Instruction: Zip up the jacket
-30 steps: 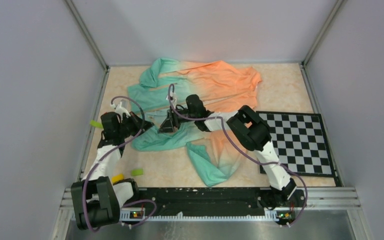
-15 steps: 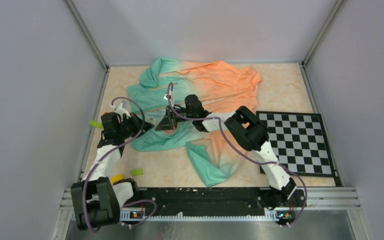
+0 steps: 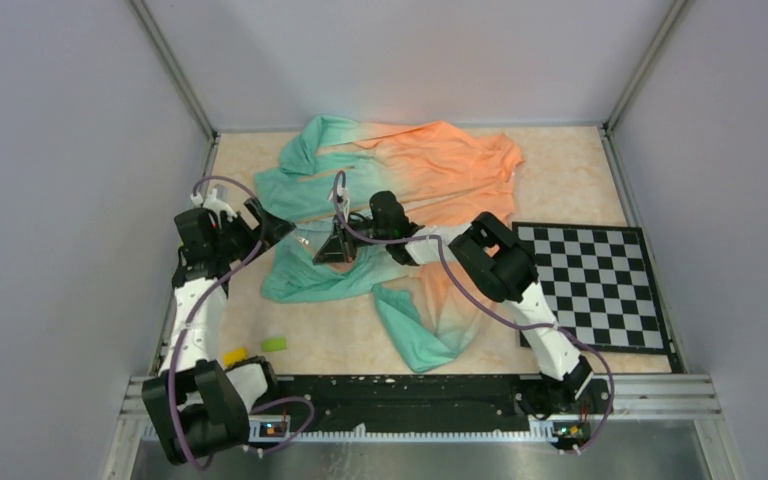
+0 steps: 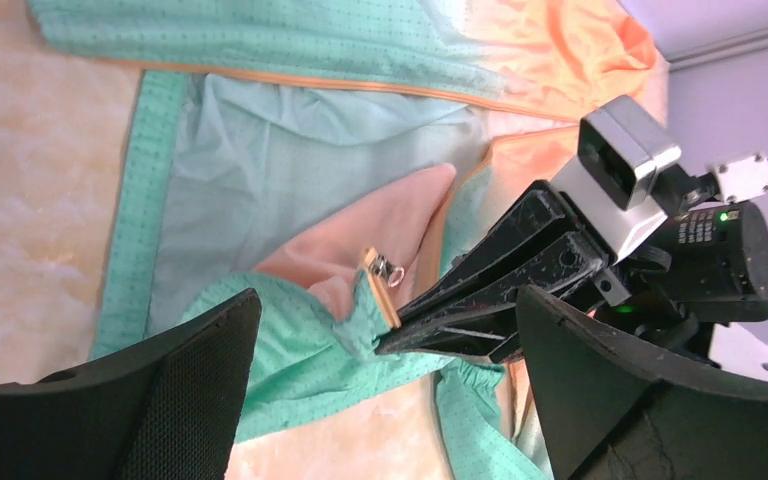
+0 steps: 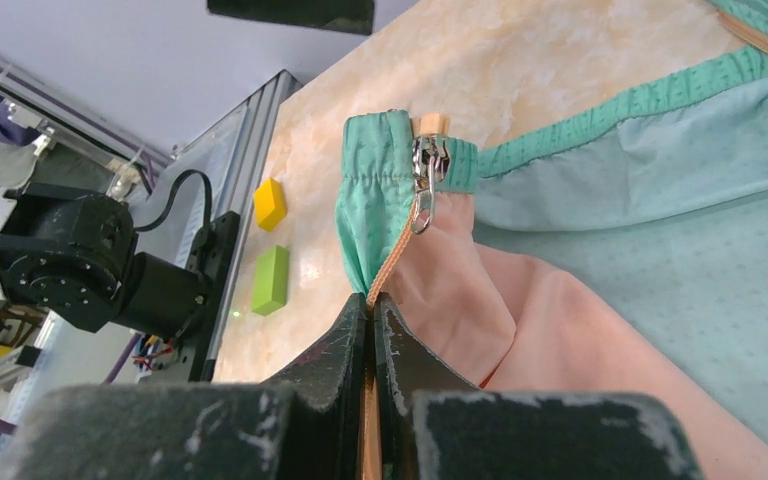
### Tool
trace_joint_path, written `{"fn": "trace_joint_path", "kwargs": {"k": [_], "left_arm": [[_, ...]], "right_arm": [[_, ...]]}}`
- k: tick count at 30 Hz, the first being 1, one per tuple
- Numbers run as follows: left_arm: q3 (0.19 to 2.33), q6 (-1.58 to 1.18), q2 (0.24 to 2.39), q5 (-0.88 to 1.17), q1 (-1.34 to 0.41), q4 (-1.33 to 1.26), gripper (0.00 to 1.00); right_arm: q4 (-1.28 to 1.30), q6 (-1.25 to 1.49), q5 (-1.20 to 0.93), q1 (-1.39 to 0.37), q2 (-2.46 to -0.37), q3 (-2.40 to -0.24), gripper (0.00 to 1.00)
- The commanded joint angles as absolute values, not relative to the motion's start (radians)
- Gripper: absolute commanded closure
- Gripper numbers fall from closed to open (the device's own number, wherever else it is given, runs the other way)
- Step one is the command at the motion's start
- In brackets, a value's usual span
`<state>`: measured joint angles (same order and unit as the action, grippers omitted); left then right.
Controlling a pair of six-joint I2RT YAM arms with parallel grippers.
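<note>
The jacket [image 3: 430, 170], teal-green fading to orange, lies crumpled across the back and middle of the table. My right gripper [image 3: 325, 250] is shut on the orange zipper tape at the jacket's teal hem corner [image 5: 370, 300], and lifts it a little. The metal zipper slider [image 5: 425, 165] hangs just beyond the fingertips, and also shows in the left wrist view as the slider [image 4: 388, 270]. My left gripper [image 3: 268, 226] stands open to the left of that corner, its jaws wide apart with nothing between them [image 4: 385, 300]. It faces the right gripper's fingers [image 4: 480, 300].
A green block [image 3: 274, 343] and a yellow block [image 3: 234, 354] lie near the left arm's base. A checkerboard [image 3: 600, 285] covers the right side of the table. Grey walls close in the left, right and back sides.
My left gripper has opened, let go of the teal hem and drawn back to the left. My right gripper shut on the zipper edge and holds it in the same place.
</note>
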<state>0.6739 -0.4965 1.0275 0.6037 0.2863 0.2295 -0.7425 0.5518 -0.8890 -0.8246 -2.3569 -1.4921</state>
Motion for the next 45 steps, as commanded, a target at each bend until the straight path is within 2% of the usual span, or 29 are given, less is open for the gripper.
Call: {"fn": "trace_joint_path", "kwargs": {"k": [1,6,8,10,13,21,26,28,31,32,34,38,41,43,45], "left_arm": [[0.721,-0.468,1.144,0.777,0.314,0.098,0.02],[0.723,-0.488,1.305,1.002,0.314,-0.055,0.07],[0.697,-0.517,1.321,1.031,0.313,-0.117,0.09],[0.686,-0.503,1.317,1.026,0.313,-0.104,0.14],[0.674,-0.467,1.290,1.005,0.312,-0.032,0.28],[0.592,-0.466,1.227,0.963,0.313,0.047,0.44],[0.577,-0.500,1.232,0.957,0.313,0.020,0.58],[0.575,-0.505,1.227,0.948,0.313,0.021,0.55],[0.578,-0.502,1.207,0.918,0.314,0.047,0.33],[0.580,-0.499,1.197,0.907,0.314,0.058,0.29],[0.578,-0.499,1.177,0.891,0.314,0.068,0.29],[0.558,-0.504,1.146,0.860,0.317,0.071,0.38],[0.549,-0.506,1.143,0.858,0.318,0.068,0.42],[0.546,-0.508,1.148,0.868,0.319,0.063,0.40],[0.545,-0.506,1.153,0.874,0.320,0.065,0.35]], "right_arm": [[-0.804,0.527,-0.918,-0.831,-2.279,-1.481,1.00],[-0.839,0.562,-0.921,-0.832,-2.281,-1.476,1.00],[-0.849,0.577,-0.923,-0.831,-2.283,-1.479,1.00],[-0.861,0.590,-0.920,-0.831,-2.281,-1.478,1.00],[-0.884,0.608,-0.913,-0.830,-2.279,-1.469,1.00],[-0.909,0.642,-0.894,-0.825,-2.282,-1.478,1.00],[-0.915,0.655,-0.890,-0.826,-2.288,-1.482,1.00],[-0.910,0.657,-0.889,-0.826,-2.294,-1.485,1.00],[-0.908,0.660,-0.885,-0.826,-2.297,-1.486,1.00],[-0.909,0.660,-0.884,-0.825,-2.297,-1.486,1.00],[-0.908,0.661,-0.886,-0.825,-2.297,-1.487,1.00],[-0.912,0.665,-0.882,-0.825,-2.299,-1.488,1.00],[-0.918,0.678,-0.881,-0.824,-2.306,-1.492,1.00],[-0.919,0.684,-0.876,-0.824,-2.310,-1.496,1.00],[-0.928,0.698,-0.874,-0.822,-2.315,-1.496,1.00]]}}
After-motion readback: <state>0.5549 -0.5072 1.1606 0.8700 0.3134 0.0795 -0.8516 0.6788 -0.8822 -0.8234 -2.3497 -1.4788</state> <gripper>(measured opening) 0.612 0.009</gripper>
